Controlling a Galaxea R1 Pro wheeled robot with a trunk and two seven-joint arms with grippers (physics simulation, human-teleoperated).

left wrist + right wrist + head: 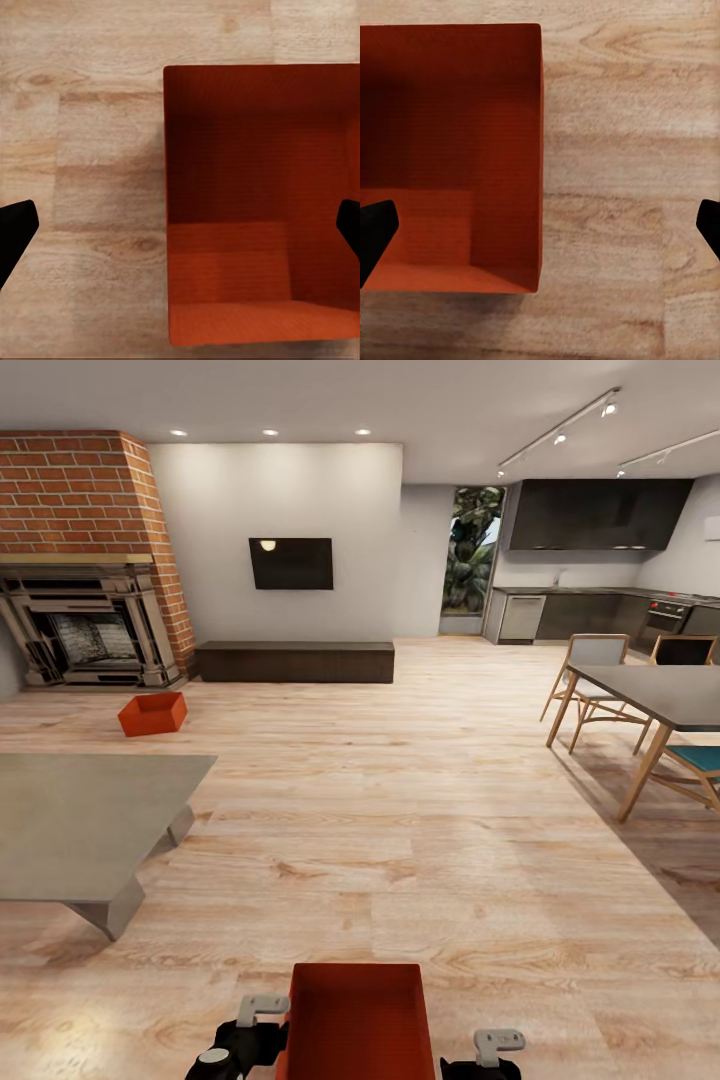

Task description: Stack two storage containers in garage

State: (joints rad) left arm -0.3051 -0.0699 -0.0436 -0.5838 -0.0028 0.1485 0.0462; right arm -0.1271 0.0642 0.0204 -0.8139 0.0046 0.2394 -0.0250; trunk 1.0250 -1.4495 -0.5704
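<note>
I am hovering both open grippers, left [262, 1010] and right [497, 1046], beside the near container [355, 1020], needing jaws straddling its walls

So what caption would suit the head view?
Living room: one red-orange bin between the robot's arms, a second by the brick fireplace.

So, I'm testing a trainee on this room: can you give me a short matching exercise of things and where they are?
Things:
1. red-orange plastic bin
2. second red-orange plastic bin
3. black flat television
4. grey dining table

Places:
A. on the white wall
B. between the two pincers
C. on the wood floor by the brick fireplace
D. among wooden chairs

Pairs: 1-C, 2-B, 3-A, 4-D
</note>
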